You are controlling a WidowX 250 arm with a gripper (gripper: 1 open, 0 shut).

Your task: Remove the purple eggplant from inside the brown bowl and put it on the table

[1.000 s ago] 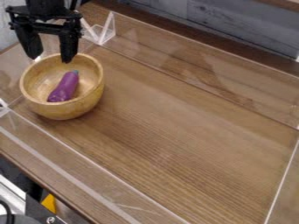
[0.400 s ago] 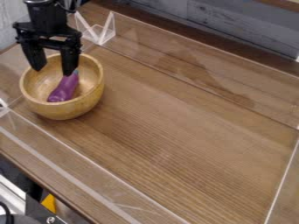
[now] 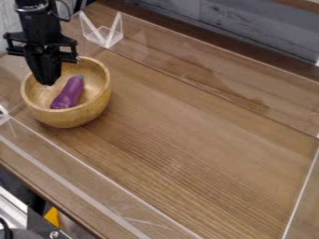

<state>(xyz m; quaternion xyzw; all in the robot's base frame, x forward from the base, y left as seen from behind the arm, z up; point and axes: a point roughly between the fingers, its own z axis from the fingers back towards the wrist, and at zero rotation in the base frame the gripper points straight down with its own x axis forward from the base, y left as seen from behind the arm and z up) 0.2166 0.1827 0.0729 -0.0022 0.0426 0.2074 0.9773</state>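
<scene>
The jaws are pressed together: the two black fingers point(image 3: 48, 67) of the gripper point(image 3: 50, 78) show as a single narrow column with no gap visible between them, and their tips stand inside the brown bowl point(image 3: 88, 105), to the left of the upper end of the purple eggplant point(image 3: 67, 91). The tips neither pinch that end of the eggplant nor touch it. The gripper points straight down, with the black arm body rising out of the top edge of the view. The purple eggplant lies inside the brown bowl, on its pale inner floor, set diagonally with one end toward the bowl's far-right wall and the other toward the bowl's near-left wall. The bowl rests on the table point(image 3: 200, 140) close to its far-left corner, just beside the left edge. The tabletop is brown wood grain with darker streaks, and it is bordered by low clear plastic walls point(image 3: 187, 56) along the far edge, the left edge and the near edge. A small clear plastic piece point(image 3: 104, 30) stands at the far edge, a little to the right of the arm. Beyond the far wall a grey planked surface point(image 3: 249, 23) is visible.
</scene>
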